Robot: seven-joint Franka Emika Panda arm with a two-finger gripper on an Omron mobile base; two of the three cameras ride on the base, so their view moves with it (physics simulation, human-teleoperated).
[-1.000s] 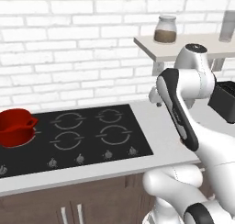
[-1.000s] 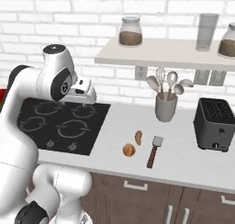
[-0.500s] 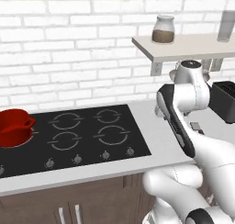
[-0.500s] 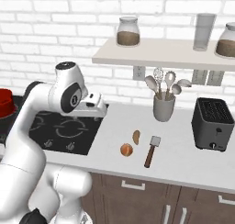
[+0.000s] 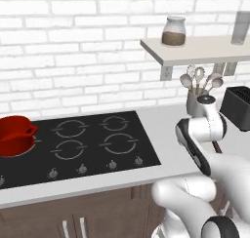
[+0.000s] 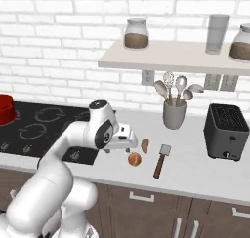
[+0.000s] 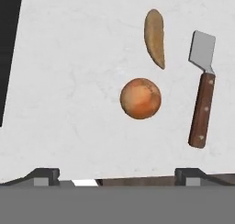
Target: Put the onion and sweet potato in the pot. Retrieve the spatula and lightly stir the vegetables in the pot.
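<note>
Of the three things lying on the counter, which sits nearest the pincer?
The onion, the round orange one; the longer sweet potato and the spatula lie beyond and beside it.

1. Bright, even light all round; no lamp or window can be picked out.
2. The red pot carries a soft sheen; no harsh glare.
3. Faint shadows hug the onion and spatula on the pale counter.
4. Edges look soft and slightly coarse, with no visible bending.
</note>
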